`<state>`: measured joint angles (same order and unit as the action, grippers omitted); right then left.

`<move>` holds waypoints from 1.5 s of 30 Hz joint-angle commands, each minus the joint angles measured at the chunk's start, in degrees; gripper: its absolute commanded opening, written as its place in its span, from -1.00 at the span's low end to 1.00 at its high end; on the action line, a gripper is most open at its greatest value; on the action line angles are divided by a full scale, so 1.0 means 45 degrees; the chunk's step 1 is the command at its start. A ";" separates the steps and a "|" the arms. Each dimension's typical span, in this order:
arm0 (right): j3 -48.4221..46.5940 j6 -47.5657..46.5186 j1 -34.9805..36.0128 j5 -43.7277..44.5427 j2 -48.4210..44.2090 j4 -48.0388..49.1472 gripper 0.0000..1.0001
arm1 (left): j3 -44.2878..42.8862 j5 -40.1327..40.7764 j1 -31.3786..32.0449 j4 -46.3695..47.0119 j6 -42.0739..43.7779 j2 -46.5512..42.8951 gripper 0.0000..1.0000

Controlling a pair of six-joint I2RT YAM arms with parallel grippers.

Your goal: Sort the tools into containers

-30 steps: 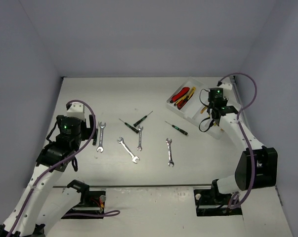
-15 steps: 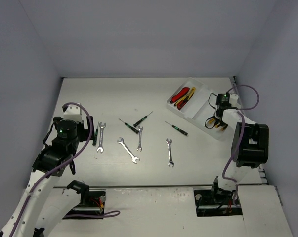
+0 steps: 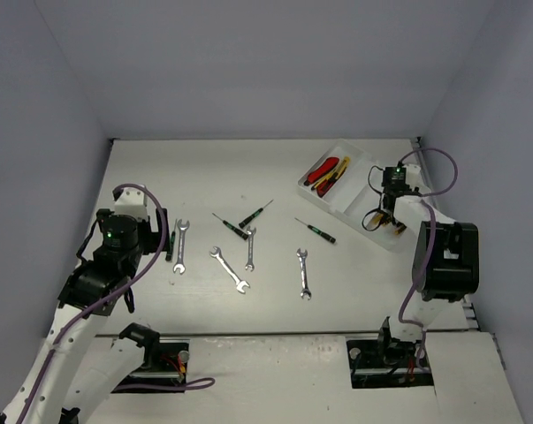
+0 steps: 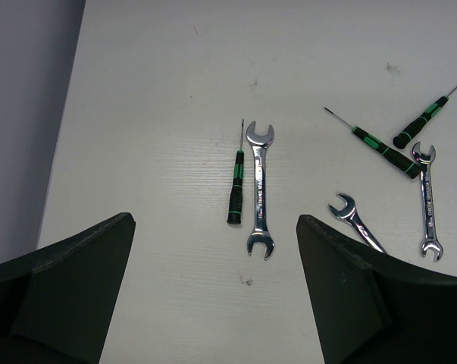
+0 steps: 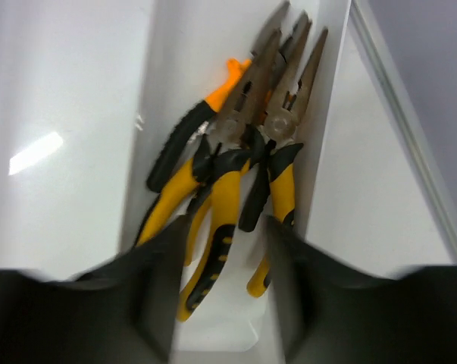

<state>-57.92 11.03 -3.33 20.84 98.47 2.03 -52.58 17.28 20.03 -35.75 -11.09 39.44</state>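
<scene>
The white tray (image 3: 359, 179) stands at the back right. Red and yellow utility knives (image 3: 326, 172) lie in its far-left compartment. Yellow and orange-handled pliers (image 5: 236, 159) lie heaped in the right-hand compartment (image 5: 236, 334). My right gripper (image 5: 224, 235) hovers just over their handles; its blurred jaws stand apart and grip nothing, so it is open. The top view shows that gripper (image 3: 385, 215) above the pliers (image 3: 390, 223). My left gripper (image 4: 214, 243) is wide open and empty above the table. A silver wrench (image 4: 258, 189) and a black-green screwdriver (image 4: 236, 186) lie just ahead of it.
More wrenches (image 3: 230, 268) (image 3: 249, 247) (image 3: 304, 272) and screwdrivers (image 3: 229, 223) (image 3: 255, 212) (image 3: 315, 230) are scattered mid-table. The right arm's elbow (image 3: 445, 256) rises beside the tray. Walls enclose the table on the left, back and right.
The right gripper came down over the tray's right compartment and its jaws parted, leaving the pliers lying there. The left arm barely moved, then held still.
</scene>
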 commanded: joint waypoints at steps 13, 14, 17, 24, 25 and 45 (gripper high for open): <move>0.2121 0.2463 0.5027 -0.3452 -0.5636 -0.0392 0.38 | -0.0094 -0.0724 -0.0412 0.0600 0.0043 0.0499 0.70; 0.2267 0.2660 0.5523 -0.3651 -0.5546 -0.0392 0.37 | -0.0094 -0.0750 -0.0425 0.0600 0.0043 0.0512 0.70; 0.2535 0.3344 0.7231 -0.3370 -0.4963 -0.0887 0.26 | -0.0074 -0.0781 -0.0416 0.0609 0.0032 0.0569 0.70; 0.2247 0.4994 0.9691 -0.2107 -0.3128 -0.2203 0.13 | -0.0054 -0.0864 -0.0427 0.0581 0.0037 0.0856 0.70; 0.2246 0.5154 0.9821 -0.2052 -0.2968 -0.2237 0.12 | -0.0055 -0.0854 -0.0427 0.0581 0.0027 0.0878 0.70; 0.2680 0.6049 1.0619 -0.2502 -0.0767 -0.2554 -0.88 | -0.0035 -0.0946 -0.0446 0.0581 0.0045 0.0845 0.70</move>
<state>-46.43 36.47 43.28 9.97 91.34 -7.47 -51.72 13.30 18.31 -35.75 -11.09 43.45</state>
